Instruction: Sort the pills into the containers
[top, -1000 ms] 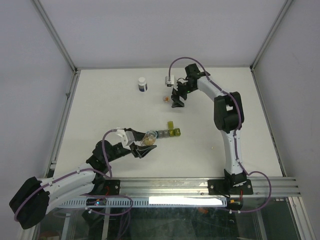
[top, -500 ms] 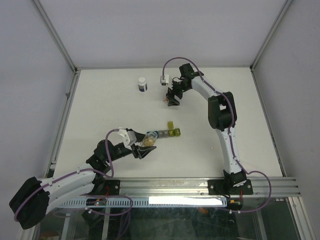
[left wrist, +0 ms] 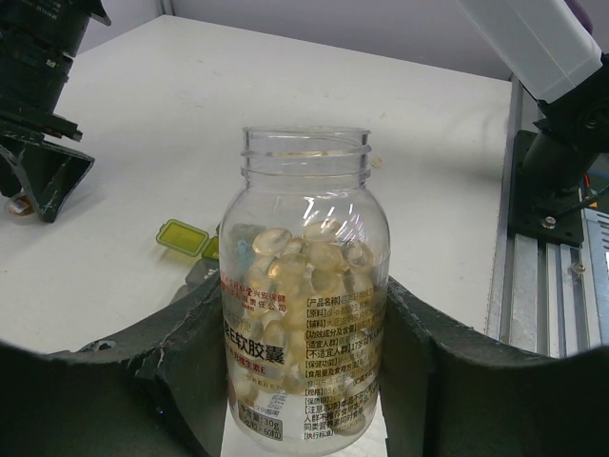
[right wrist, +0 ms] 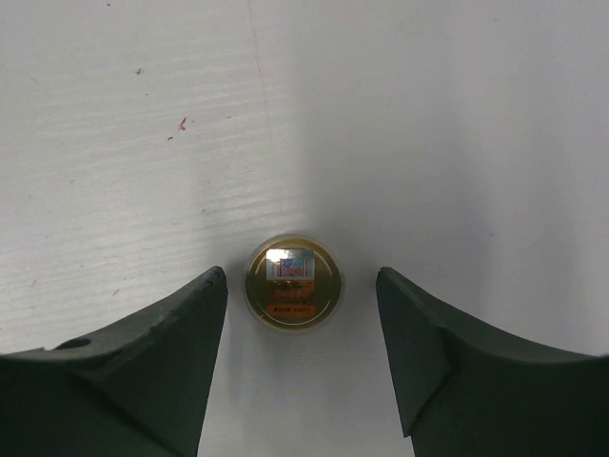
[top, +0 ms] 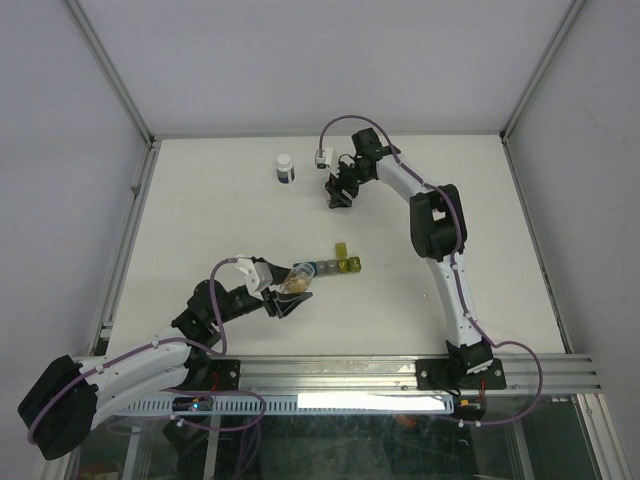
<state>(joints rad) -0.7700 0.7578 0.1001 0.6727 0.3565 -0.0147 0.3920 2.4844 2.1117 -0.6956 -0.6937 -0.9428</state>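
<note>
Pale yellow pills (left wrist: 306, 259) sit in the uncapped clear bottle (left wrist: 304, 371), which my left gripper (top: 287, 288) has clamped. The containers (top: 338, 266) lie just beside it at 3 o'clock, strip axis 9-to-3, so the left arm is nearer. My right gripper (right wrist: 300, 288) hangs spread over the bottle's gold cap at 12 o'clock, not gripping.

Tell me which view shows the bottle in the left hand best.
The left wrist view: the bottle is close, uncapped, its pale capsules and label clear. The top view shows it tiny in the left hand; the right wrist view misses it.
</note>
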